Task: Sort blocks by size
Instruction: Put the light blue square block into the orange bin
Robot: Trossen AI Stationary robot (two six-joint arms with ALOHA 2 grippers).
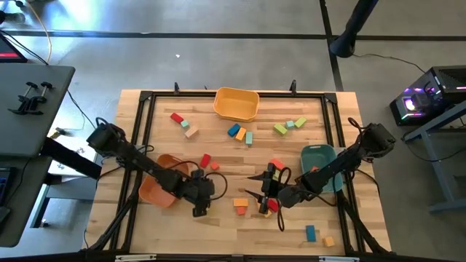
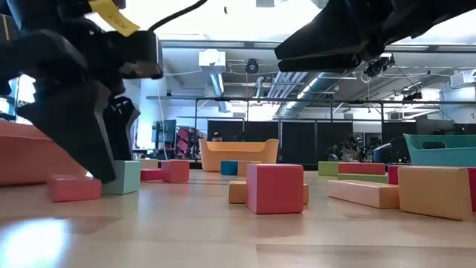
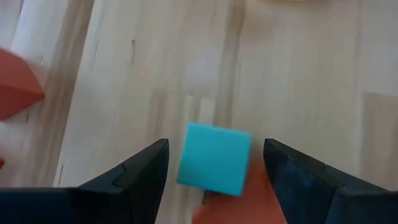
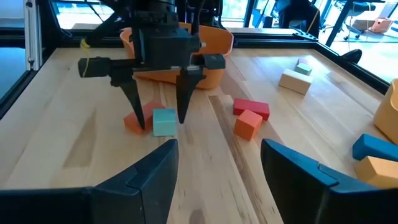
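The worktop is pale wooden board with a black frame around it, standing on a grey floor; beyond it the low view shows a large room with ceiling pipes and dark partitions. A yellow bin sits at the middle of the far edge, an orange bin near the left edge and a teal bin near the right edge. Loose blocks lie scattered: a group by the far left corner, another beside the yellow bin, green ones toward the far right, two near the near right corner.

The left arm reaches from the left edge over the orange bin, its left gripper slanting down at the board toward the near edge. Its fingers stand apart, and a small teal cube rests on the wood between them, untouched on either side. A red block lies just beside the cube.

The right arm stretches from the right edge across the teal bin toward the middle of the board. The right gripper is held well above the board, its fingers spread with nothing between them, facing the left gripper. A red block and an orange cube lie ahead of it.
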